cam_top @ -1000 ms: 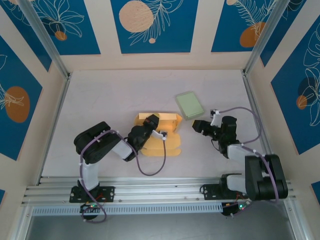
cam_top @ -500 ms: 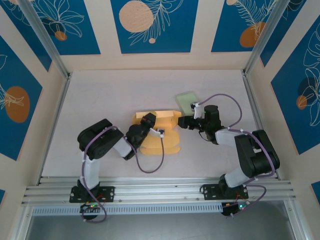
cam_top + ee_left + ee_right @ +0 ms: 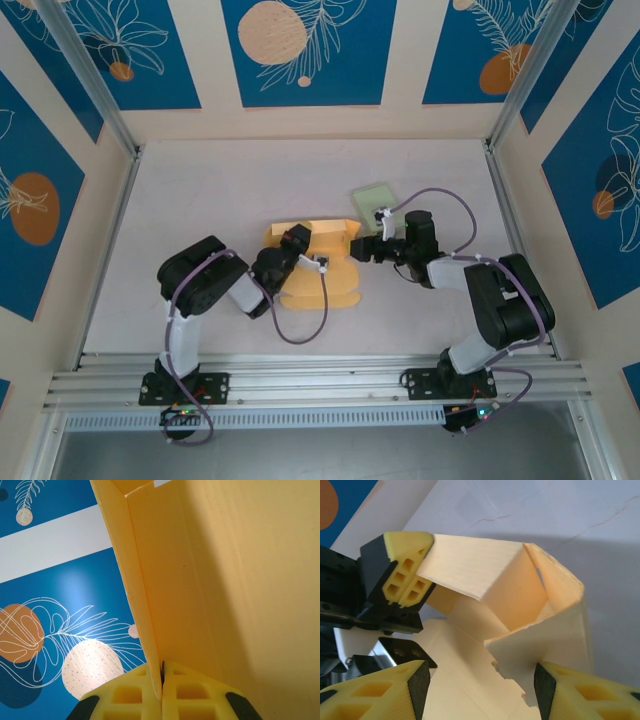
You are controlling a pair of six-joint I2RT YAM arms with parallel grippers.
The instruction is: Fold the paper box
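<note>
Paper box (image 3: pixel 340 285), yellow, sits near the middle of the pale table (image 3: pixel 200 190), only partly folded. From above you see a flat panel lying toward the arm bases and raised walls along the far side.

Your left gripper (image 3: pixel 298 241) extends from the left and meets the far wall of the box. In the left wrist view its yellow fingers (image 3: pixel 125 697) are pressed together. The thin edge of an upright wall of the box (image 3: pixel 225 580) runs down into the seam between them, so this gripper (image 3: pixel 161 690) is pinching that wall. Past the wall you see a blue and white patterned backdrop (image 3: pixel 60 590).

Your right gripper (image 3: pixel 360 248) extends from the right and sits at the right end of the box. In the right wrist view its jaws stand spread, with the yellow fingers (image 3: pixel 370 697) at the bottom corners of the picture. A flap of the box (image 3: pixel 545 645) with a ragged lower edge lies in the gap of that gripper (image 3: pixel 480 675). You cannot tell whether either finger touches the flap. Across the box in the same view, the left gripper (image 3: pixel 402 580) is clamped on the corner of a wall that leans inward.

A pale green pad (image 3: pixel 372 195) lies flat on the table near the far right corner of the box, just beyond the right gripper.
</note>
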